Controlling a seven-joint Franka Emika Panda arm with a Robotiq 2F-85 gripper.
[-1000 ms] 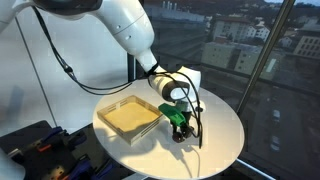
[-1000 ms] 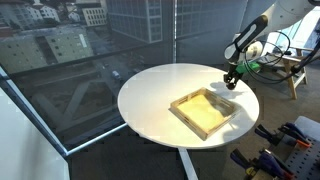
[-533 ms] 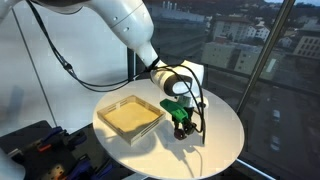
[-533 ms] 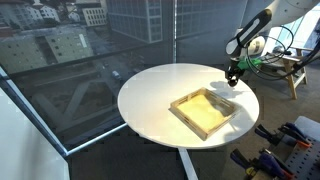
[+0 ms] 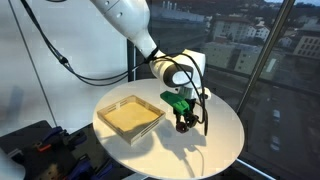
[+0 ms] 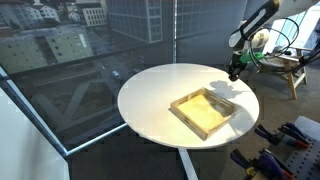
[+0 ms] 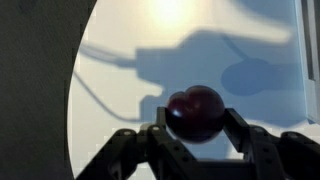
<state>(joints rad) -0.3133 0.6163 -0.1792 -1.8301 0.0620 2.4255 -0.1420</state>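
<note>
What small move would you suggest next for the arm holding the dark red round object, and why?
Probably a short sideways carry toward the shallow wooden tray, without dropping lower. The jaws are shut on the dark red round object, which hangs clear above the white round table, casting its own shadow there. The tray sits just beside it and looks empty.

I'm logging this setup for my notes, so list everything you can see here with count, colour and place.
table: one, white, round, beside the window
tray: one, pale wood, shallow, on the table, nothing seen in it
ball: one, dark red, glossy, perhaps a fruit, between the gripper's fingers above the table
tools: several, blue and orange, low beside the table, too small to tell apart
window: floor-length glass, city buildings beyond
arm: one, white, reaching over the table
gripper: one, black with a green part, shut on the ball, beside the tray
</note>
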